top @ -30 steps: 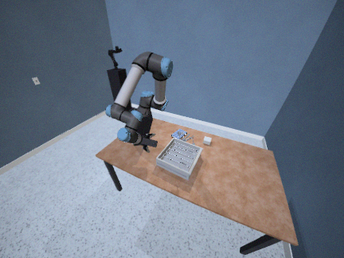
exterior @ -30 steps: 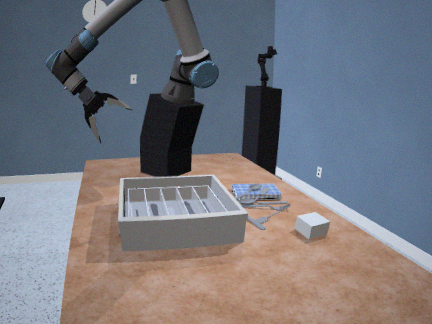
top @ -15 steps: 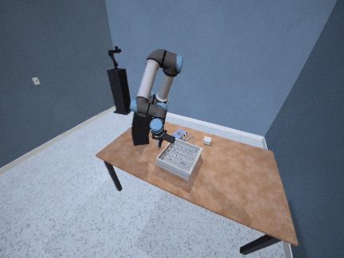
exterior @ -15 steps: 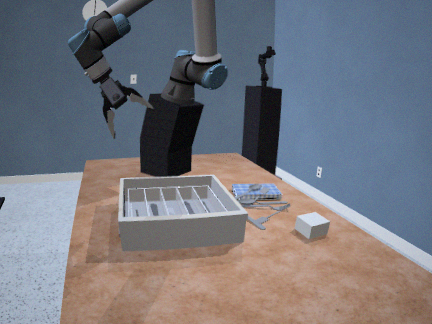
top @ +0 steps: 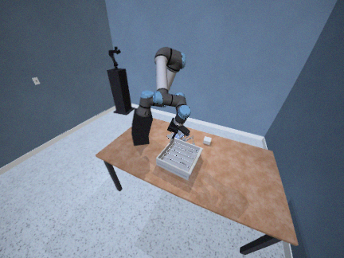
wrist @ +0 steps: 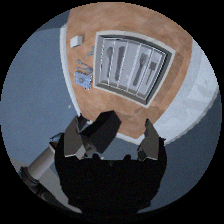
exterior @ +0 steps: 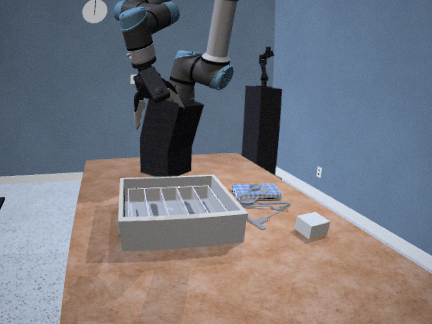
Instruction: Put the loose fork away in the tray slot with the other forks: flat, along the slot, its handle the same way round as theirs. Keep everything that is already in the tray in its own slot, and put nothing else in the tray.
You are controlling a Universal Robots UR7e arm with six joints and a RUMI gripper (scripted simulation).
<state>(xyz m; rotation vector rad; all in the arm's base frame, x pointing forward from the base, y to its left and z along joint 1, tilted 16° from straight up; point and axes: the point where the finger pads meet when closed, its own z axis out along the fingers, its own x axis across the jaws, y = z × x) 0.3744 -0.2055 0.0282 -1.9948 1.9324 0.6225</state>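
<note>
The gripper (exterior: pixel 150 102) is hanging high above the wooden table (exterior: pixel 300 280), behind the grey tray (exterior: pixel 182 232), with its jaws spread wide and nothing between them. The tray is sitting flat, its slots holding cutlery. Loose utensils, the fork (exterior: pixel 264 219) apparently among them though the pieces are too small to tell apart, are lying just right of the tray beside a blue checked cloth (exterior: pixel 256 190). A small white block (exterior: pixel 312 225) is resting further right.

A grey, slotted cutlery tray (exterior: pixel 182 231) sits on the brown wooden surface (exterior: pixel 300 280); right of it lie a blue checked cloth (exterior: pixel 256 190), loose grey cutlery (exterior: pixel 265 218) and a small white block (exterior: pixel 312 225).
</note>
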